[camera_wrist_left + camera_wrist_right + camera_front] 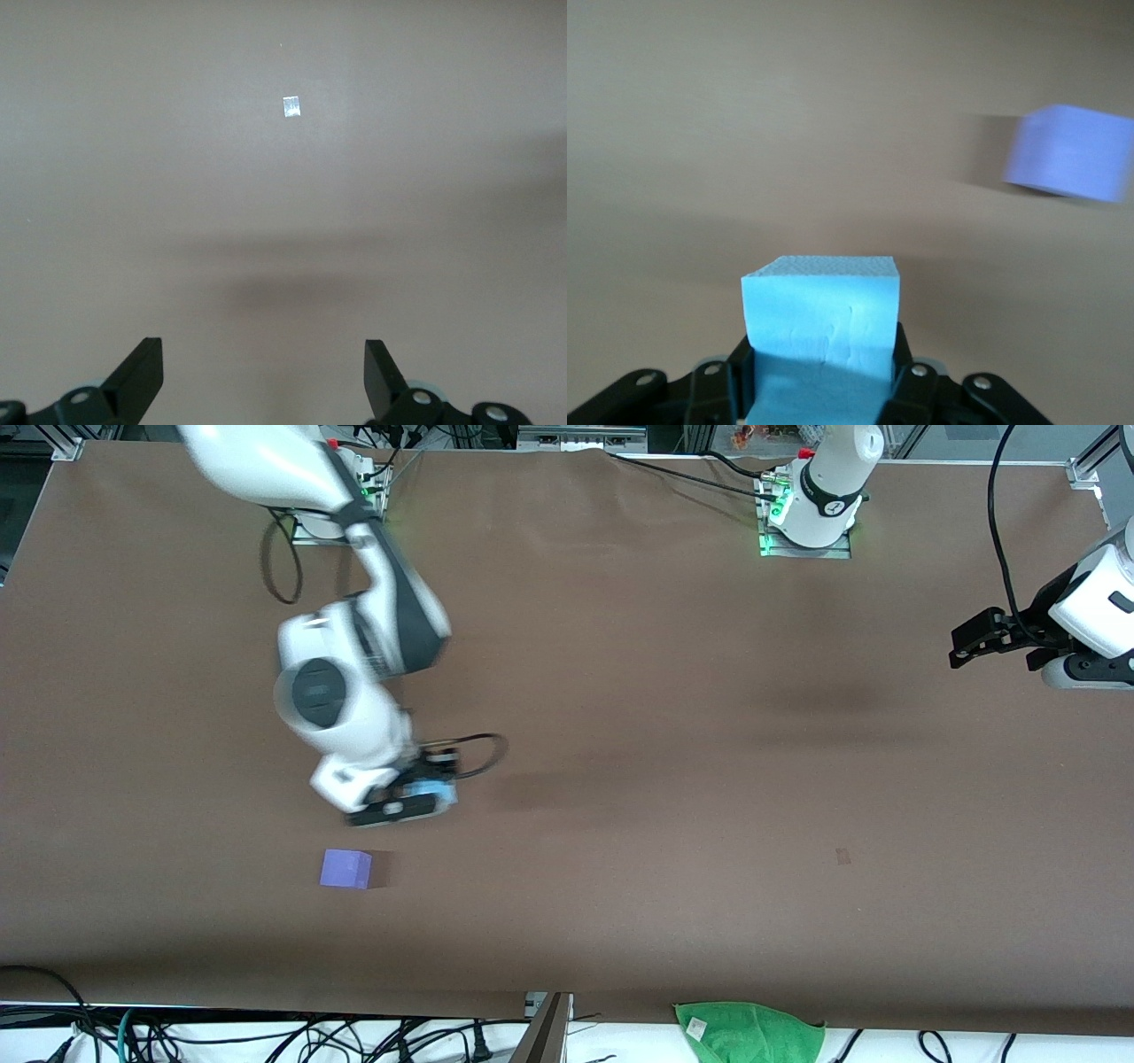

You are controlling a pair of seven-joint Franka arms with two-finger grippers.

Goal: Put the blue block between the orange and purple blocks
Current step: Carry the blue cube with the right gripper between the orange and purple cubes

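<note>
My right gripper [406,802] is shut on the light sky-blue block [436,789] and holds it above the brown table. In the right wrist view the blue block [822,305] sits between the two black fingers [911,376]. The violet-purple block [345,868] lies on the table, nearer to the front camera than the spot under the gripper; it also shows in the right wrist view [1070,152]. The orange block is out of view. My left gripper [964,646] waits open and empty over the left arm's end of the table, its fingers [142,367] wide apart.
A green cloth [751,1032] lies at the table's front edge. A small pale tag [291,106] is stuck on the table surface, seen as a faint mark in the front view [842,856]. Cables run along the table's front edge and near the arm bases.
</note>
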